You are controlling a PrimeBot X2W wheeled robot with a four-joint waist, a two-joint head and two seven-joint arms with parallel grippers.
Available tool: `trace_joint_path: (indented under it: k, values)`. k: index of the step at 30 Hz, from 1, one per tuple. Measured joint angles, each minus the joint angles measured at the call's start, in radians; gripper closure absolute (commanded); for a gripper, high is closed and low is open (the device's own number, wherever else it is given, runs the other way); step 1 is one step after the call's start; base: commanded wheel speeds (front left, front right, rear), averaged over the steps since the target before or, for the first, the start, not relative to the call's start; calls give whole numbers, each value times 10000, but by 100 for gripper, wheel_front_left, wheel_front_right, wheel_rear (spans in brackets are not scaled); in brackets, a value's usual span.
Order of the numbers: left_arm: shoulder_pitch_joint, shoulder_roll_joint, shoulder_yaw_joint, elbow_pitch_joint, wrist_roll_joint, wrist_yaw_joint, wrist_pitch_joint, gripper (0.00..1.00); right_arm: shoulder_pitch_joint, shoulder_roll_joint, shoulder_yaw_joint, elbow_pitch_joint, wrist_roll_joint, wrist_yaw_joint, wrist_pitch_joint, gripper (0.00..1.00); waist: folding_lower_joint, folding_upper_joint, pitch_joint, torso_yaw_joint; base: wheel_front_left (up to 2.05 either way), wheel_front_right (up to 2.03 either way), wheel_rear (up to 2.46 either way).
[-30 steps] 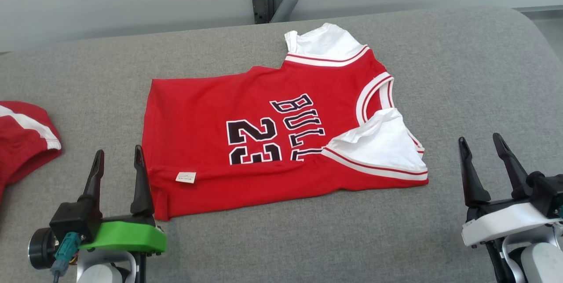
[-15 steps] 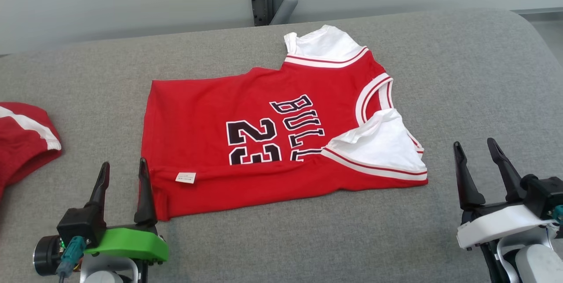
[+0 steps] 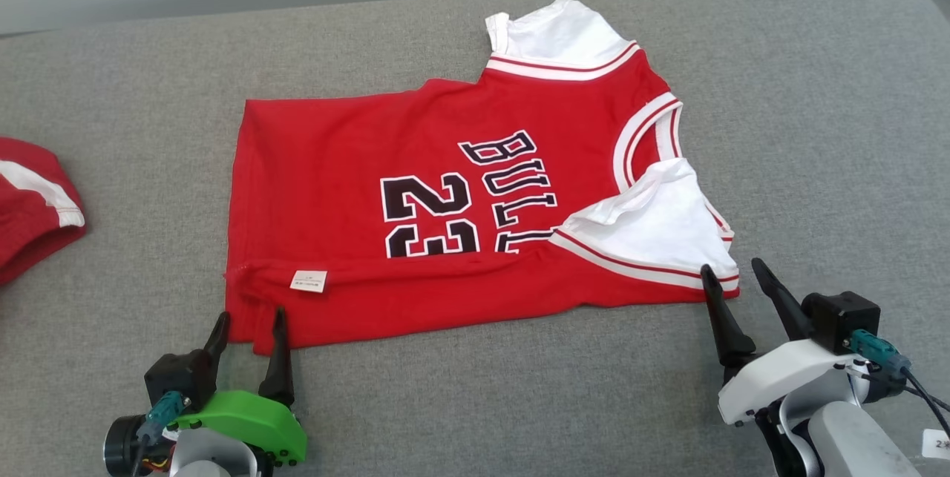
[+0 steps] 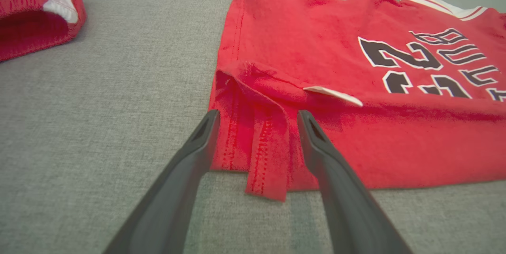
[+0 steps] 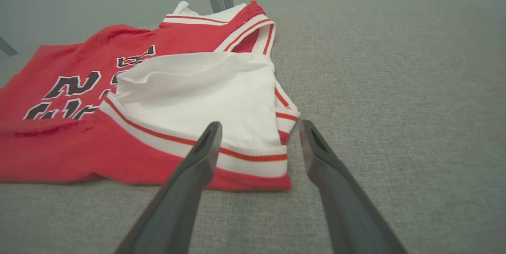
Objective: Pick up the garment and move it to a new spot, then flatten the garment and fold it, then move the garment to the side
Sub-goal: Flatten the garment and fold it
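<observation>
Across the grey cushion [image 3: 816,128], in the head view, the shirt [image 3: 445,202] is lying spread out, red with white sleeves, its near edge doubled back on itself. You are seeing the left gripper [image 3: 251,314] standing wide open at the near left corner and the right gripper [image 3: 731,267] wide open at the near right corner, neither holding anything, while another red garment [image 3: 30,217] is lying well apart at the left. Along the left wrist, the open fingers [image 4: 189,159] are straddling the stitched hem [image 4: 261,159], just short of a white label [image 4: 332,94]. By the look of it you are dealing with thin, light, limp cloth that is going to sag and drag, so a pinch here needs both layers. Along the right wrist, the spread fingers are framing the striped cuff [image 5: 253,159] of the white sleeve [image 5: 197,88], which is puffing up loosely; the red corner [image 5: 272,183] beneath is looking like the firmer hold.
</observation>
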Motion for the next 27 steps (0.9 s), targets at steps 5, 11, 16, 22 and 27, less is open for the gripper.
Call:
trace_joint_path:
  k: [5,11,16,22,27]
  values:
    - [-350,-123,67,1053,-221,-186,-54,0,-452,84,171,840,146,0,-107,0,0,0,278,47,0,0,0]
    - [-877,-209,184,1896,-537,-433,-134,0,-878,127,257,1567,497,0,-173,0,0,0,447,63,0,0,0]
    - [-1153,-240,263,2360,-800,-686,-169,100,-1101,94,602,1988,920,0,-115,100,0,0,479,93,0,0,0]
    - [-1181,-132,313,2441,-1045,-857,-75,100,-1137,-67,817,1941,1430,10,-128,100,0,0,432,145,0,0,0]
    - [-973,111,251,1825,-1214,-1037,497,100,-664,-426,926,1174,2046,8,48,100,0,0,290,227,0,0,0]
